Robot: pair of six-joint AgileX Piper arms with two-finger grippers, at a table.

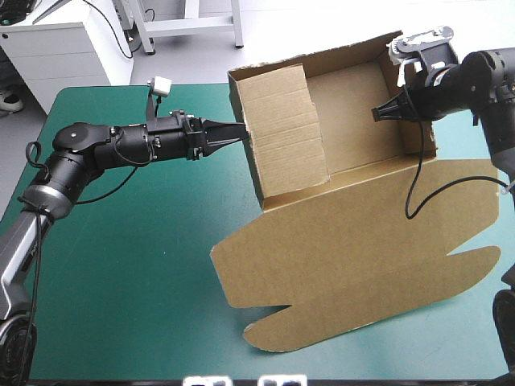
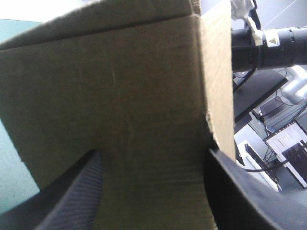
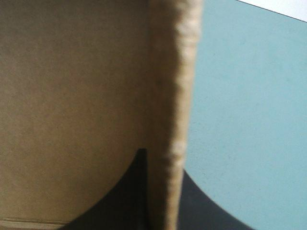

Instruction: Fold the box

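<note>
Box [image 1: 354,233] of brown board sits on the right half of the teal-green table [image 1: 145,265]. Its far part stands up as an open tray with raised walls. The lid sheet lies flat toward the near edge and ends in rounded flaps.

The left tool [image 1: 239,133] reaches in from the left and meets the outer face of the tray's left wall about midway along its length. In the left wrist view its black fingers [image 2: 76,201] are spread, and the wall's brown face [image 2: 120,96] fills the space ahead of and between them.

The right tool [image 1: 382,112] is at the tray's right wall. In the right wrist view the tool [image 3: 163,191] is pressed almost together and pinches that wall, which shows edge-on between the fingers. Brown board [image 3: 72,96] lies on one side of the wall and the teal-green cover on the other.
</note>
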